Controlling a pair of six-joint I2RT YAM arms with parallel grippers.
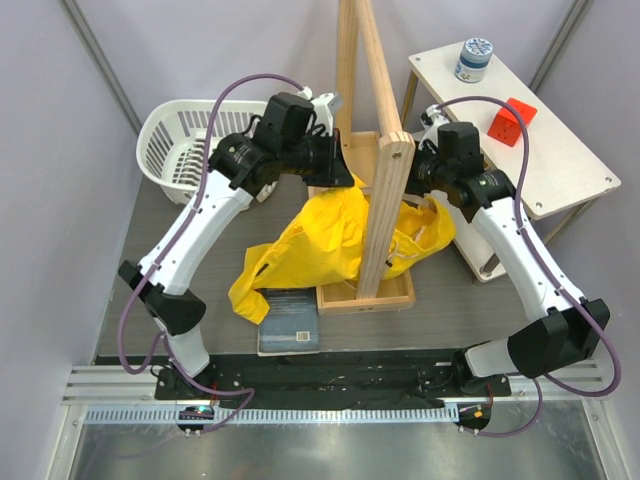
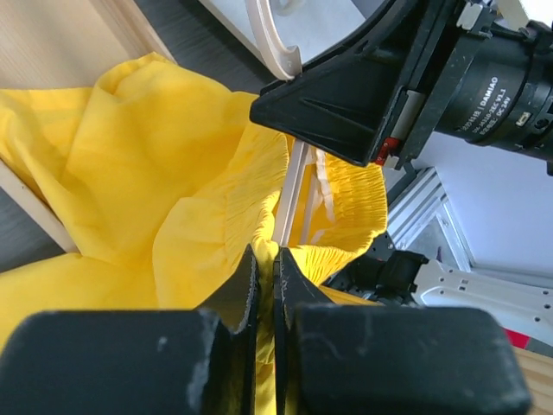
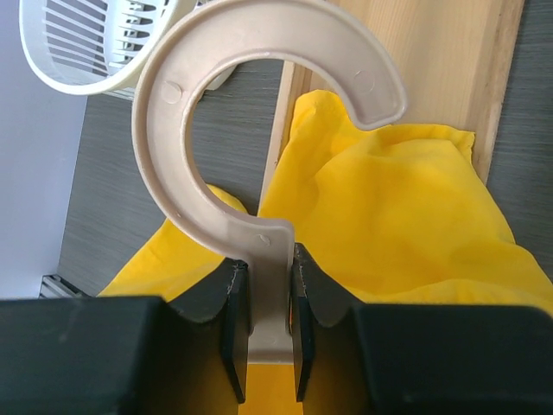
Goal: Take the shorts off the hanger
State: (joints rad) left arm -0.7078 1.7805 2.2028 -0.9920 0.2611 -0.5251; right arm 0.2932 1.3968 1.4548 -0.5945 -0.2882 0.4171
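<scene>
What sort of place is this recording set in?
Probably a lab test cell staged for laundry chores, not a home: plain grey partition walls, an aluminium rail by the arms' bases, plus a white laundry basket and a wooden rack.

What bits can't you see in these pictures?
Right wrist view: the hanger below its hook is covered by the right gripper.
Top view: the rack and the shorts hide most of the hanger.
Left wrist view: how much fabric the left gripper pinches is unclear.
</scene>
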